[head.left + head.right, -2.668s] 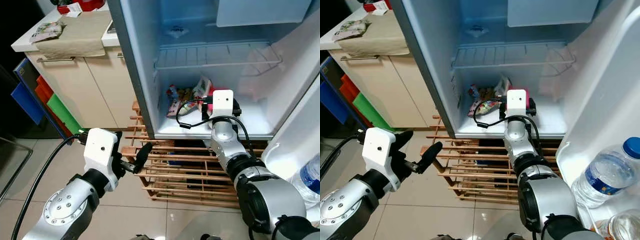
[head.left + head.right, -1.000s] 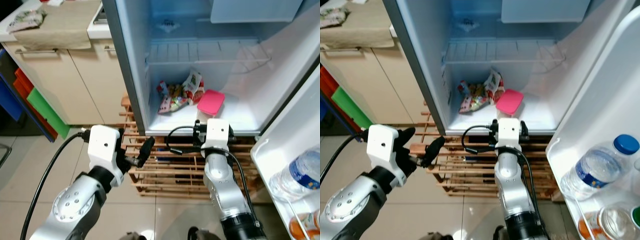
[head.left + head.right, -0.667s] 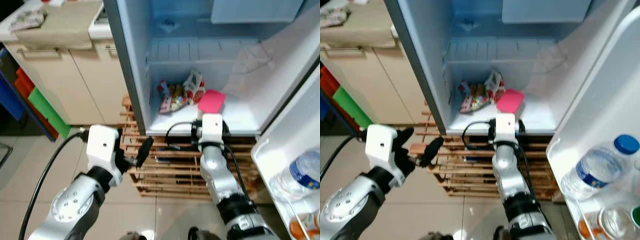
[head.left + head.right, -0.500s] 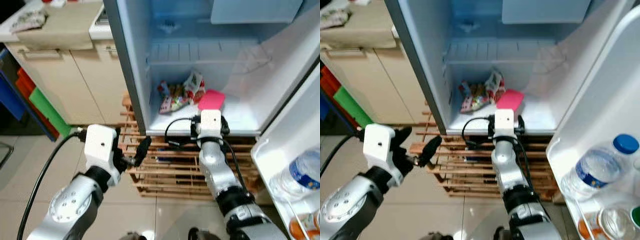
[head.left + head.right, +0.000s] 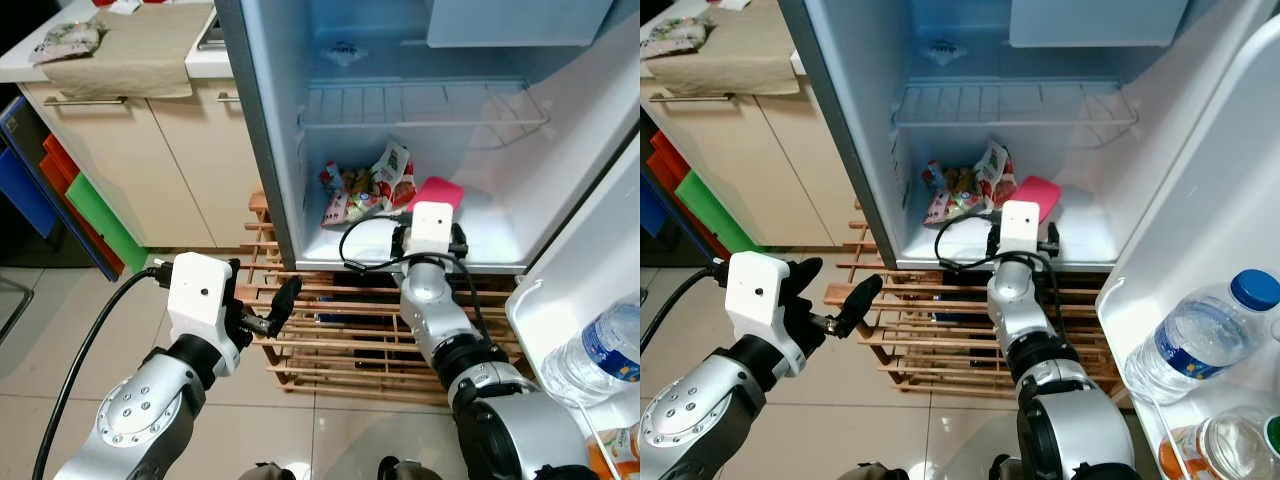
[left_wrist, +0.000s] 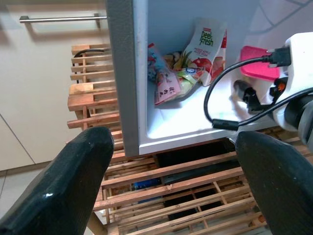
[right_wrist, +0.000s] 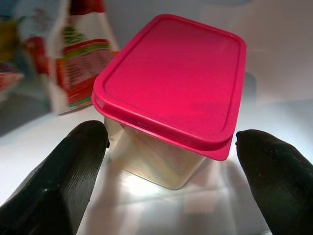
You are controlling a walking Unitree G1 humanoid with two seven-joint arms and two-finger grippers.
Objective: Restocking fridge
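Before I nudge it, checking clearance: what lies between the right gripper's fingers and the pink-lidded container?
Nothing: in the right wrist view only bare white fridge floor separates the open right gripper from the pink-lidded container.

Your right arm [image 5: 440,330] is stretched forward and up, its silver segments rising to the white wrist housing [image 5: 433,226], from which a black cable [image 5: 360,240] loops out to the side. Your right gripper [image 7: 166,161] has its two black fingers [image 7: 63,176] spread wide, one at each side of the wrist view with a clear gap between them. Your left arm [image 5: 150,420] is bent low and held out in front of you, its wrist block [image 5: 198,298] angled toward the right. Your left gripper [image 6: 171,171] is also parted, fingers [image 5: 283,300] well apart and holding nothing.
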